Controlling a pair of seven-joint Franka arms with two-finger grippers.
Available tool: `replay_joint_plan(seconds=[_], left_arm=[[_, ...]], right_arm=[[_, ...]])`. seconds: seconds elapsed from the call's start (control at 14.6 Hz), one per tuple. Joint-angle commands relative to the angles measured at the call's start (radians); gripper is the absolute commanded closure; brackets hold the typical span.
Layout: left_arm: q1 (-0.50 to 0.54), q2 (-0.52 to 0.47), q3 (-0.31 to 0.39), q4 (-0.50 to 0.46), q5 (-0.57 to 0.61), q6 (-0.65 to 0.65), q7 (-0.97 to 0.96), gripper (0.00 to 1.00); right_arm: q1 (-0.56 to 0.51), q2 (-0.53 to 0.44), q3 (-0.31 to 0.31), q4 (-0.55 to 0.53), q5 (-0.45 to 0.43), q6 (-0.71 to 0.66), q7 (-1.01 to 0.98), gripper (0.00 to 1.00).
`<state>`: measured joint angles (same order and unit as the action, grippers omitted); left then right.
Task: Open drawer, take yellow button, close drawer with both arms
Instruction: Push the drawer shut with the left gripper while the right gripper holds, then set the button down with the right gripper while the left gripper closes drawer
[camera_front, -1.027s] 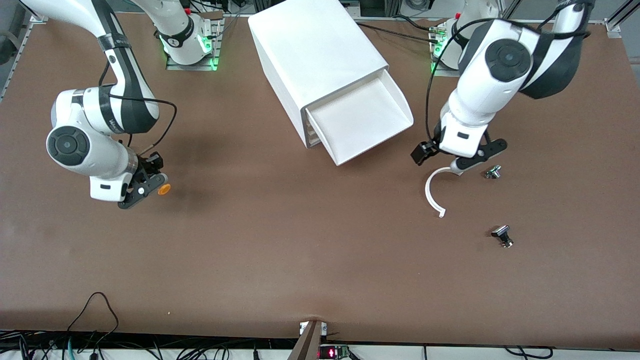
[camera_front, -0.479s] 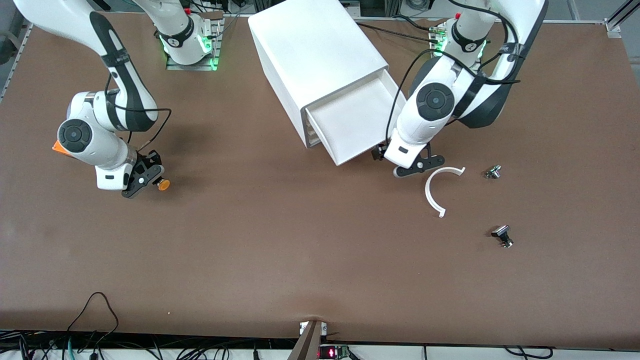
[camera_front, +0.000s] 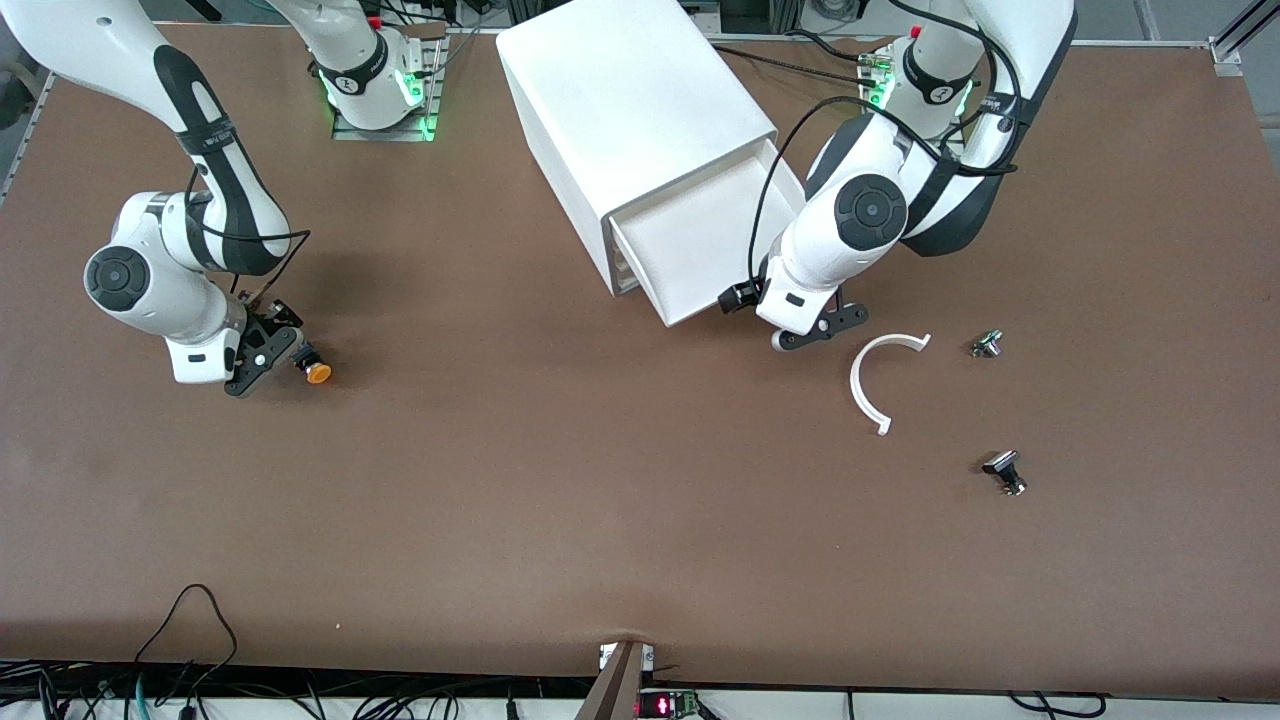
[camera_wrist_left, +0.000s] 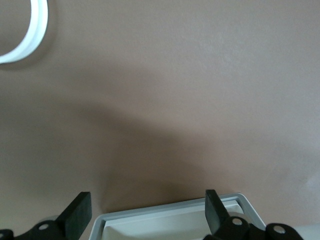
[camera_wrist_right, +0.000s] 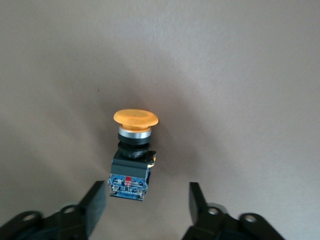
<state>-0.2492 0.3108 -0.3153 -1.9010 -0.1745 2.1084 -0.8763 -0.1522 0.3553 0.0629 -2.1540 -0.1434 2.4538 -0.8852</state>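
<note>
Button (camera_front: 316, 372): lies on its side on the table (camera_front: 560, 520) toward the right arm's end, orange cap pointing away from the fingers.
Right gripper (camera_front: 262, 357): parted, empty, just beside the button's black body.
Drawer (camera_front: 700, 245): top one, pulled out.
Left gripper (camera_front: 808, 333): wide open, empty, straddling the drawer's front lip.
Key relation: left arm nearer; closing push likely runs along the drawer's slide into the cabinet (camera_front: 630, 110).

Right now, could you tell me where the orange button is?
The button lies on the table toward the right arm's end, just off the open right claw.
</note>
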Motion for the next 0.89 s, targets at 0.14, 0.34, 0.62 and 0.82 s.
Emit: replay_joint_plan(seconds=[0.14, 0.34, 0.62, 0.82], left_arm=[[-0.009, -0.045, -0.045, -0.038, -0.055, -0.034, -0.041, 0.00], [-0.007, -0.070, -0.103, -0.084, -0.091, -0.034, -0.076, 0.00], [-0.007, -0.090, -0.165, -0.124, -0.150, -0.053, -0.078, 0.00], [-0.007, -0.099, -0.205, -0.139, -0.161, -0.079, -0.078, 0.00]], right_arm=[[-0.013, -0.070, 0.087, 0.099, 0.050, -0.148, -0.031, 0.00], [-0.012, -0.072, 0.127, 0.282, 0.145, -0.284, -0.032, 0.00], [-0.013, -0.072, 0.132, 0.441, 0.177, -0.439, -0.032, 0.00], [-0.015, -0.059, 0.127, 0.603, 0.279, -0.669, -0.005, 0.00]])
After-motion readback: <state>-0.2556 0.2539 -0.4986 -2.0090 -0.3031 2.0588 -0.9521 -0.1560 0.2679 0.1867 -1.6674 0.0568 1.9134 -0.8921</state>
